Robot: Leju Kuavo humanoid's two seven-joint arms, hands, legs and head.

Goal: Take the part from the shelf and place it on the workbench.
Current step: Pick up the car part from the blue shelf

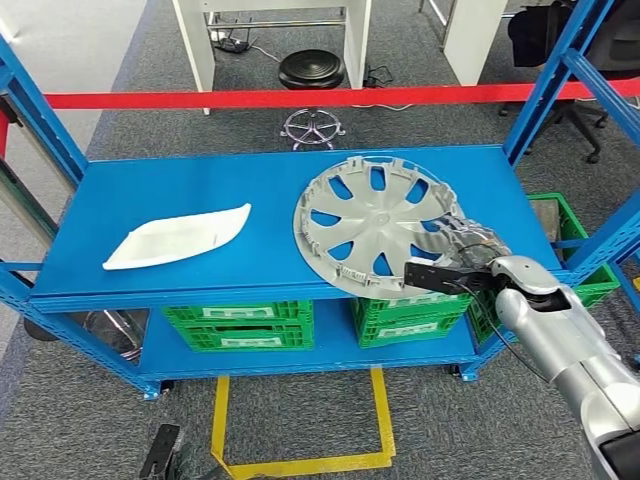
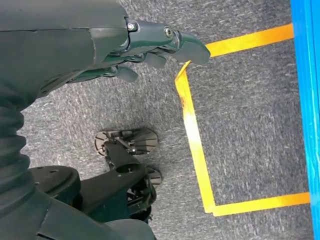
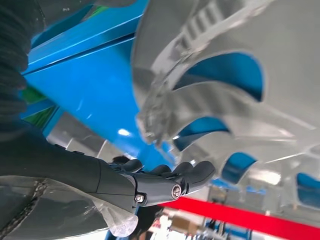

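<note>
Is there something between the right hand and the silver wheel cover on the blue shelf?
Nothing visible stands between them. The right hand is already at the near edge of the wheel cover, with fingers reaching over its rim. The white part lies well aside on the shelf.

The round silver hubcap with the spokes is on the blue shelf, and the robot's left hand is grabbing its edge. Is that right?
Not quite. The round silver spoked hubcap is on the blue metal shelf, but the right hand is at its edge, not the left. The head view shows the right arm reaching in from the right side. The left hand hangs over the grey carpet floor, holding nothing.
</note>
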